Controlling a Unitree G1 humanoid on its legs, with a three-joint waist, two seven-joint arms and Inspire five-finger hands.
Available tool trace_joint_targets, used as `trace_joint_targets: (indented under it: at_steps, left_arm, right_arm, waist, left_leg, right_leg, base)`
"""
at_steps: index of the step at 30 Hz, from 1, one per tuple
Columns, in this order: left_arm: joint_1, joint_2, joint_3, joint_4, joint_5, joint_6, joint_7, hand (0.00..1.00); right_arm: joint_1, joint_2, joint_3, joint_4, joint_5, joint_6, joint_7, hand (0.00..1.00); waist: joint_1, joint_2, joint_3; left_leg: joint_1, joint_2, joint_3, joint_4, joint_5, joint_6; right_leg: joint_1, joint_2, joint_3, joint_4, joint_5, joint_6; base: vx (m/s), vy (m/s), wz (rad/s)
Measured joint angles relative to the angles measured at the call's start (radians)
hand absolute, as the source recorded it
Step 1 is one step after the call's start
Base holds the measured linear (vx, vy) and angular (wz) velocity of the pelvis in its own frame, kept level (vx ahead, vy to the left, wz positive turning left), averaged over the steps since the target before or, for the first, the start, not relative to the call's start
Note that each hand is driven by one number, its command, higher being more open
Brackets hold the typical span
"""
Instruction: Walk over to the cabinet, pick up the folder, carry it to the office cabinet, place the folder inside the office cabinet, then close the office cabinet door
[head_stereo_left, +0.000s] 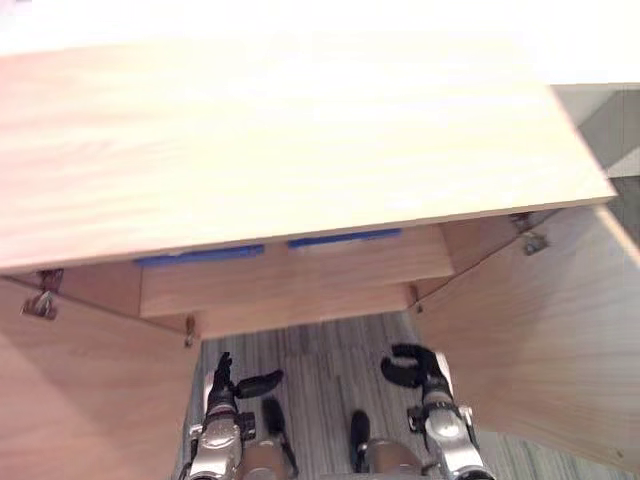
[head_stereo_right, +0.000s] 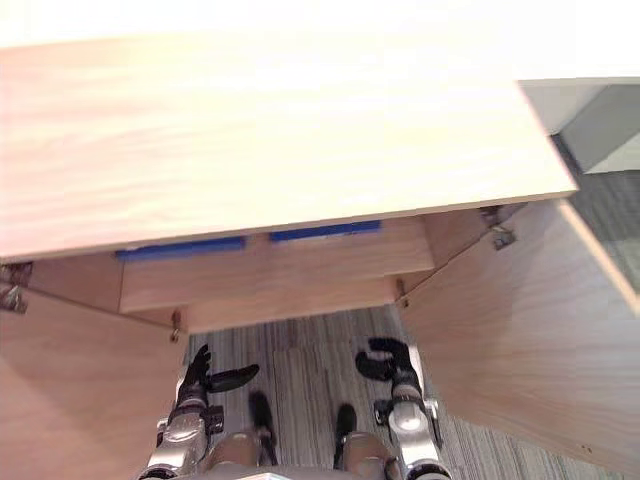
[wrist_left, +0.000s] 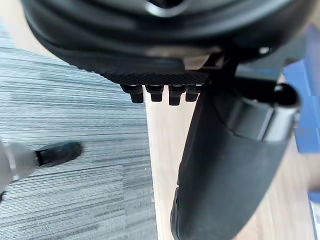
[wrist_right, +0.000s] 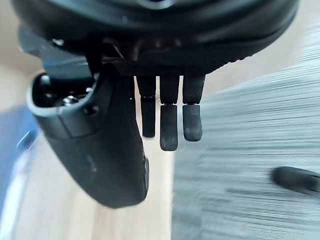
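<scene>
Placement apparently complete: blue folders (head_stereo_left: 345, 238) lay inside the open office cabinet (head_stereo_left: 300, 150); left hand (head_stereo_left: 225, 385) and right hand (head_stereo_left: 415, 370) hung empty, loosely open; next, swinging the right door (head_stereo_left: 540, 340) shut.

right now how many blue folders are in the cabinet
2, side by side on the shelf under the cabinet top: left folder, right folder. More may hide beneath.

No text, label, brand, number or sign can be read in any view; the cabinet (head_stereo_left: 300, 140), across the upper frame, is shown as plain wood grain; the blue strips (head_stereo_left: 200, 255) under its front edge, at centre, bear no legible print.
</scene>
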Motion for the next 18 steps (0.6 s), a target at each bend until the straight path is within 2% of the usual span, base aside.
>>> trace_joint_targets:
  at_steps: [7, 11, 14, 15, 18]
  left_arm:
    - [0.007, -0.029, -0.001, 0.044, 0.000, 0.017, -0.032, 1.00]
    - [0.017, -0.025, 0.000, 0.074, 0.000, 0.027, -0.033, 1.00]
    - [0.029, -0.025, 0.011, 0.076, -0.002, 0.035, -0.034, 1.00]
    - [0.038, -0.023, 0.019, 0.078, -0.002, 0.035, -0.034, 1.00]
    - [0.046, -0.020, 0.020, 0.099, -0.002, 0.036, -0.040, 1.00]
  right_arm:
    - [0.050, 0.009, -0.128, 0.036, 0.119, 0.013, -0.002, 1.00]
    - [0.056, 0.016, -0.204, 0.023, 0.186, 0.013, -0.005, 1.00]
    - [0.084, 0.033, -0.309, -0.083, 0.240, 0.015, -0.016, 1.00]
    - [0.087, 0.033, -0.339, -0.140, 0.265, 0.015, -0.030, 1.00]
    - [0.083, 0.030, -0.422, -0.280, 0.310, 0.006, -0.078, 1.00]
  waist:
    - [-0.026, 0.002, -0.016]
    - [-0.033, 0.015, -0.027]
    - [-0.039, 0.029, -0.036]
    - [-0.058, 0.032, -0.037]
    - [-0.079, 0.036, -0.037]
  left_leg:
    - [0.081, -0.012, 0.040, -0.047, 0.018, 0.000]
    - [0.094, -0.022, 0.067, -0.050, 0.017, -0.001]
    - [0.096, -0.026, 0.113, -0.053, 0.007, -0.011]
    - [0.097, -0.030, 0.128, -0.053, 0.004, -0.010]
    - [0.101, -0.038, 0.186, -0.052, -0.008, -0.005]
  right_leg:
    - [0.053, 0.003, 0.051, -0.051, 0.026, -0.009]
    - [0.052, 0.003, 0.109, -0.091, 0.057, -0.009]
    - [0.030, 0.003, 0.163, -0.105, 0.079, -0.003]
    - [0.022, 0.003, 0.185, -0.109, 0.082, -0.005]
    - [-0.005, 0.004, 0.253, -0.116, 0.097, 0.001]
  base:
    - [-0.01, 0.019, -0.23]
    - [-0.10, 0.025, -0.41]
    - [-0.12, 0.034, -0.48]
    - [-0.09, 0.037, -0.56]
    - [-0.07, 0.038, -0.65]
